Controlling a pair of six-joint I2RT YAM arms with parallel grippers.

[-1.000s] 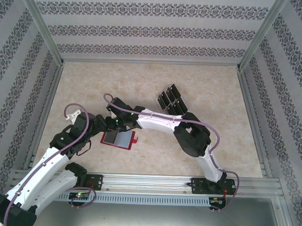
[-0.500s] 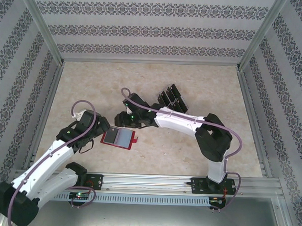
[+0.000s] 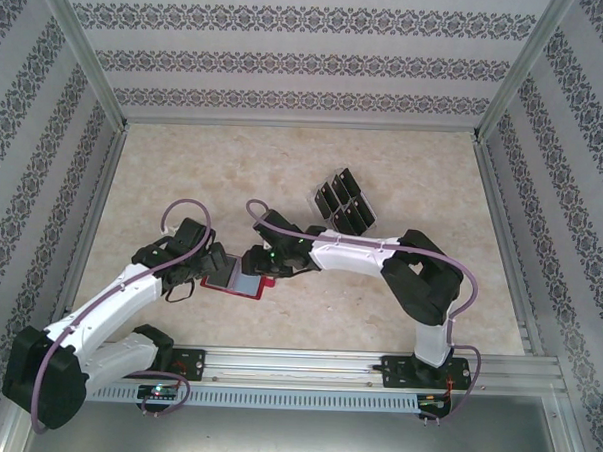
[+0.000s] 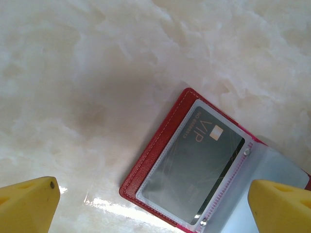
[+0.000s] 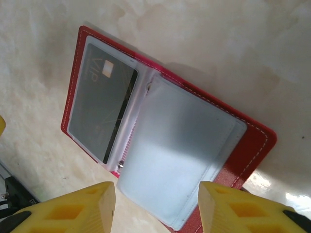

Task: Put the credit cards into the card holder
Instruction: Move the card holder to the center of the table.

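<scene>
My left arm [image 3: 108, 308] and right arm [image 3: 352, 254] are white shells with black joints. Far from the base rail [image 3: 306, 358], each trails a purple cable [image 3: 187, 213] and ends in yellow fingertips [image 5: 73, 208].

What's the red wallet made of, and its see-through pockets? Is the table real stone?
The card holder looks like leather or fake leather: matte red, stitched along its edge. Its pockets look like soft, cloudy clear plastic; a black credit card shows through one. The table looks like glossy cream marble, with veins and glare, but could be printed.
</scene>
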